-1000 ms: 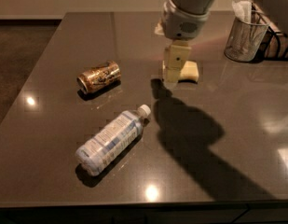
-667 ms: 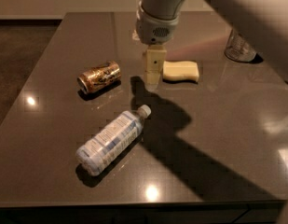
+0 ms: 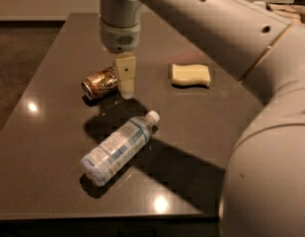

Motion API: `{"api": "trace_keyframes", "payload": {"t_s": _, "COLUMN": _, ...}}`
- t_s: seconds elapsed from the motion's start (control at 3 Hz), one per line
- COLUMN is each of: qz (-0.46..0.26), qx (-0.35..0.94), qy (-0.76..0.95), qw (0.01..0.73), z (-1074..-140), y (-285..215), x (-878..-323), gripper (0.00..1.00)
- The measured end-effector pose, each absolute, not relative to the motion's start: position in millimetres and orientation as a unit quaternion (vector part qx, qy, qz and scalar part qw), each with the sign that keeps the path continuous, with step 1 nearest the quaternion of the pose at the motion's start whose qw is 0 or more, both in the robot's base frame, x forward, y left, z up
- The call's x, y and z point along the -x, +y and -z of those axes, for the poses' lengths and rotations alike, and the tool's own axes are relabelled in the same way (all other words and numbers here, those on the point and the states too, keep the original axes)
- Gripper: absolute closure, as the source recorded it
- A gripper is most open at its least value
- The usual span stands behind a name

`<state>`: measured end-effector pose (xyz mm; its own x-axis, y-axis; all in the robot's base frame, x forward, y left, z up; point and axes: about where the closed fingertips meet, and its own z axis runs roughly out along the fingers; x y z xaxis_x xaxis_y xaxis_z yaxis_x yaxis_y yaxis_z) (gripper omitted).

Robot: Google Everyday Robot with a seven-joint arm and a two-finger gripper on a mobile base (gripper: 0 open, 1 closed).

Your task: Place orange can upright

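The orange can (image 3: 97,82) lies on its side on the dark table (image 3: 53,147), left of centre, its silver top pointing to the lower left. My gripper (image 3: 126,93) hangs from the arm at the can's right end, pointing down and overlapping that end in the view. I cannot tell whether it touches the can. Nothing shows as held.
A clear plastic water bottle (image 3: 118,146) with a white cap lies on its side in front of the can. A pale yellow sponge (image 3: 190,75) lies to the right of the gripper. My arm (image 3: 270,132) fills the right side of the view. The table's front edge is near.
My gripper has moved left, from above the sponge to the right end of the can. The can, bottle and sponge have not moved.
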<state>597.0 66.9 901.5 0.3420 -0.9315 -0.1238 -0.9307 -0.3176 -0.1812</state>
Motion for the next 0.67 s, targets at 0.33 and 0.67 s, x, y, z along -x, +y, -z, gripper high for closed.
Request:
{"api": "trace_keyframes", "payload": {"t_s": 0.33, "qz": 0.010, "qx": 0.829, "qy": 0.552, "qw": 0.090, "z": -885.0, "y": 91.0, "x": -598.7, "gripper": 0.00}}
{"api": "trace_keyframes", "payload": {"t_s": 0.67, "qz": 0.014, "qx": 0.842, "qy": 0.534, "qw": 0.077, "z": -872.9, "y": 107.6, "x": -596.8, "gripper": 0.00}}
